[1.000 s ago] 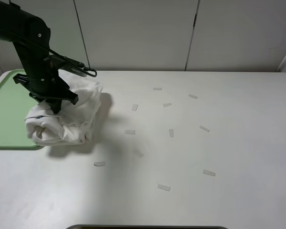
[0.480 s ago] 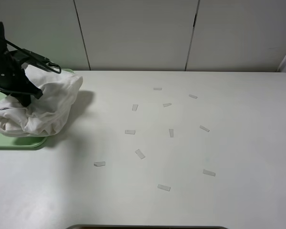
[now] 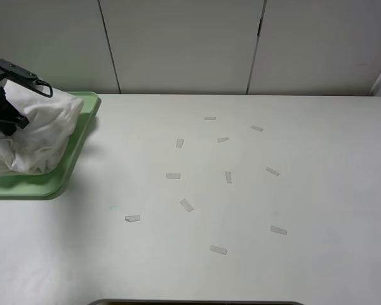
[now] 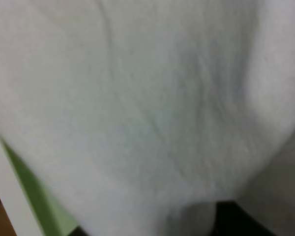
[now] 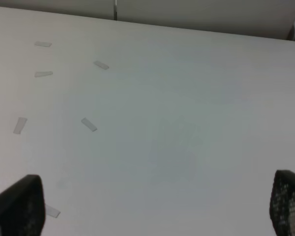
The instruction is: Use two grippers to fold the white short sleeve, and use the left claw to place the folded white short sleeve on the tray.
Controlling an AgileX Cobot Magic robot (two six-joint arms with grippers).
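The white short sleeve (image 3: 41,130) is a bunched bundle over the pale green tray (image 3: 73,168) at the far left of the exterior high view. My left gripper (image 3: 1,114) sits on top of the bundle with its fingers buried in the cloth, shut on it. I cannot tell whether the bundle touches the tray. The left wrist view is filled by the white fabric (image 4: 147,108), with a sliver of the green tray (image 4: 37,199) at one edge. My right gripper (image 5: 152,206) is open and empty above bare table; only its two black fingertips (image 5: 17,206) show. It is out of the exterior high view.
Several small pale tape strips (image 3: 187,204) lie scattered over the middle and right of the white table (image 3: 305,190); some also show in the right wrist view (image 5: 88,124). A white panelled wall runs along the table's back edge.
My left gripper has carried the shirt bundle leftward, from the table beside the tray to above the tray. The tape strips have not moved.
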